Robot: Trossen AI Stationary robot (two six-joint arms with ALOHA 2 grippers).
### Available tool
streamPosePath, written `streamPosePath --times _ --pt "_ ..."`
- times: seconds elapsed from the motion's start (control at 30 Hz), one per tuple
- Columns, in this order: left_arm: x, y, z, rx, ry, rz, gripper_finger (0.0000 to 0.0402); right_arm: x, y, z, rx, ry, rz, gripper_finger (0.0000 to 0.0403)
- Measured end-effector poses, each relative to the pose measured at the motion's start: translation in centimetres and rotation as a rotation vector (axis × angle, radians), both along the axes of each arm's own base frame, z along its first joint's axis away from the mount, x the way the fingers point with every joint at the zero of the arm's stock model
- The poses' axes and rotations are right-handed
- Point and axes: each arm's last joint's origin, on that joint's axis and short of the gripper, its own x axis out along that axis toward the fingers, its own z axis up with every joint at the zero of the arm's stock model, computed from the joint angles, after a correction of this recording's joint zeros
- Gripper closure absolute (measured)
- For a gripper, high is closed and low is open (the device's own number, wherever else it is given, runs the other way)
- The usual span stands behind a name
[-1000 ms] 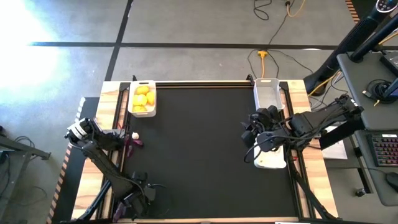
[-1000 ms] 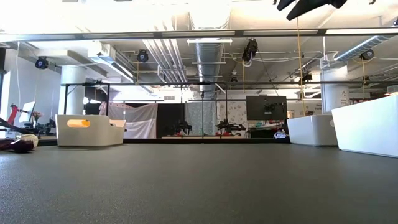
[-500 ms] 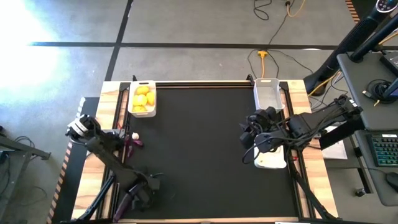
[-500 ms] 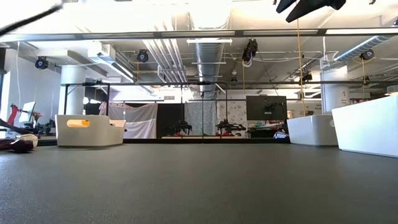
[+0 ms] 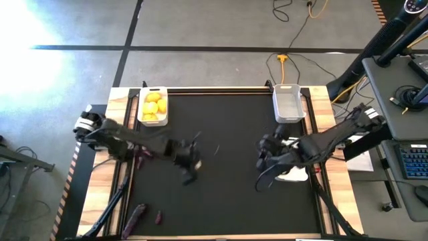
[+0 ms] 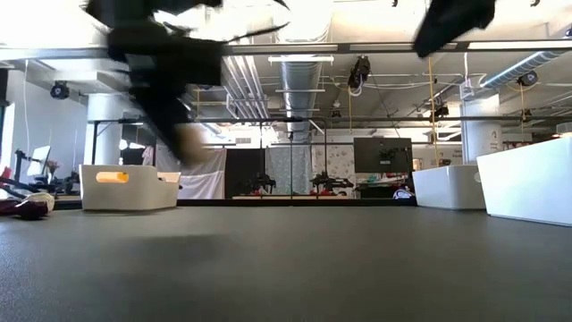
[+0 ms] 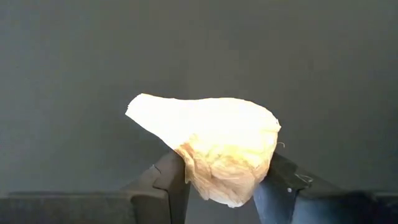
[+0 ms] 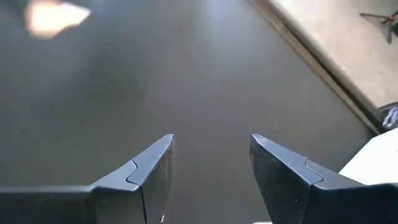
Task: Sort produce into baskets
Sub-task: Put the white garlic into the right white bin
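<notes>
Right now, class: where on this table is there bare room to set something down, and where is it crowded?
The black mat is bare between the lemon bin and the empty bin, and along its near edge. It is crowded mid-table, where the left gripper carries a garlic bulb and the right gripper hangs, and at the left edge by the eggplants.

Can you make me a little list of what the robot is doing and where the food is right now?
left gripper: fingers shut on a garlic bulb, carried over the middle of the black mat
right gripper: open, empty, beside the near right bin
lemons: in the far left bin
far right bin: looks empty
eggplants: on the mat's near left, not in a bin
</notes>
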Motion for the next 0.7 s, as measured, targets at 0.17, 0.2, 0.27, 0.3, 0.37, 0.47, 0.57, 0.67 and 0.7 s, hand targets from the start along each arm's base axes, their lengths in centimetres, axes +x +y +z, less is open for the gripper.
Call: streamPosePath --times 0.17,0.2,0.27,0.3,0.37,0.47,0.57,0.67,0.7 --pt "4.5 3.7 -0.4 0.006 -0.179 0.096 0.0278 0.6 1.9 -4.3 0.079 0.115 0.09 0.0202" --pt "5.3 3.9 -0.6 0.001 -0.209 0.102 0.0278 0.7 2.3 -5.1 0.111 0.12 0.107 0.0202" --pt "6.7 4.0 -0.9 -0.006 -0.266 0.106 0.0278 1.3 3.1 -6.7 0.172 0.108 0.141 0.0202" --pt "7.3 4.0 -1.2 -0.012 -0.284 0.105 0.0278 1.7 3.5 -7.4 0.203 0.089 0.156 0.0202" --pt "8.1 4.0 -2.0 -0.025 -0.301 0.105 0.0278 2.4 4.1 -8.5 0.249 0.059 0.178 0.0202" --pt "9.2 3.7 -3.4 -0.088 -0.317 0.095 0.0278 3.0 4.4 -9.4 0.274 0.033 0.19 0.0202" --pt "10.2 3.2 -4.8 -0.162 -0.318 0.085 0.0277 2.9 4.2 -9.5 0.268 0.025 0.203 0.0202" --pt "11.0 2.4 -6.1 -0.197 -0.296 0.07 0.0271 2.8 3.7 -9.6 0.256 0.03 0.207 0.0202" --pt "11.4 2.2 -6.3 -0.201 -0.294 0.066 0.0267 2.8 3.6 -9.6 0.253 0.038 0.21 0.0202"
